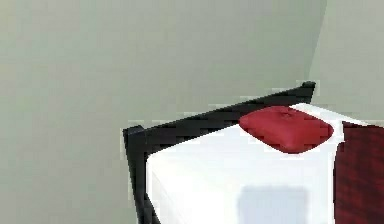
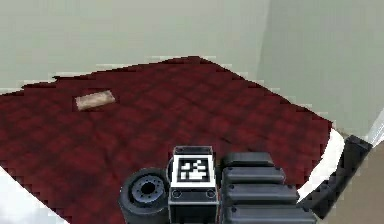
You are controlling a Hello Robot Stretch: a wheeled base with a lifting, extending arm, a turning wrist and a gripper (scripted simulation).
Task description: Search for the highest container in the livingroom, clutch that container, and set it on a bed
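As the forward camera looks down on one corner of the bed (image 1: 230, 175), it catches the dark headboard (image 1: 215, 118) along the bed's far edge and the white sheet (image 1: 215, 160) over the mattress. One red pillow (image 1: 288, 128) lies flat on the sheet close to the headboard. A strip of dark red checked blanket (image 1: 363, 170) sits on the bed just beside the pillow, at that view's right edge. Plain grey-green walls (image 1: 120, 60) stand behind the bed and meet in a corner past the headboard's far end. Arm side view looks across the bed top: blanket covers nearly all of it. The sheet is a thin white band along the bed's edge at that view's right, and the dark frame (image 2: 352, 165) lies just outside the band. The arm (image 2: 258, 190) sticks out over the bed's near edge, with the white marker square (image 2: 193, 168) at its end. The claw (image 2: 147, 196) is a dark round body just left of the marker, blanket behind it. Fingers not resolvable, so can't tell whether the claw holds anything. A small flat tan thing (image 2: 95, 100) lies on the blanket toward the bed's far side, well apart from the claw. Too small to confirm it as the task's container, and no opening or contents can be made out.
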